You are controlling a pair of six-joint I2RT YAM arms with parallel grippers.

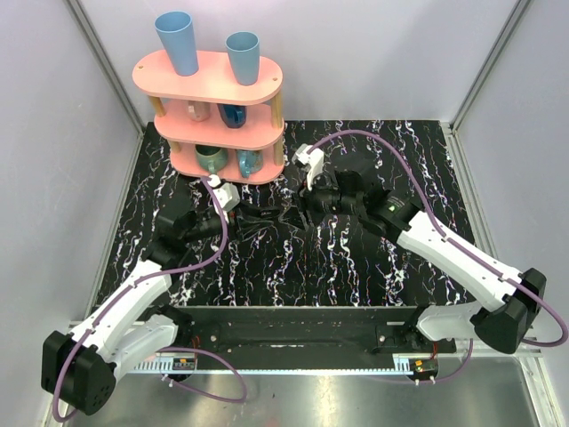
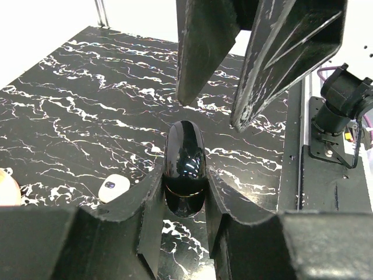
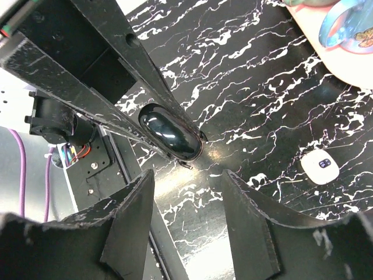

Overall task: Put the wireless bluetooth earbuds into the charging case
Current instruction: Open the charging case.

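Observation:
My left gripper (image 2: pixel 185 195) is shut on a small glossy black oval object (image 2: pixel 184 166) with a thin seam, held well above the marbled table. The object also shows in the right wrist view (image 3: pixel 170 139), between the left fingers. My right gripper (image 3: pixel 187 178) is open and empty, its tips facing the black object's end and a short way from it. A small cream-white rounded piece with a dark spot (image 2: pixel 113 188) lies on the table left of my left gripper, and shows in the right wrist view (image 3: pixel 320 165). I cannot tell whether it is an earbud or the closed case.
A pink tiered shelf (image 1: pixel 213 80) with blue cups (image 1: pixel 178 43) stands at the back left, close behind both grippers (image 1: pixel 289 212). The black base plate (image 1: pixel 293 325) runs along the near edge. Purple cables loop over both arms.

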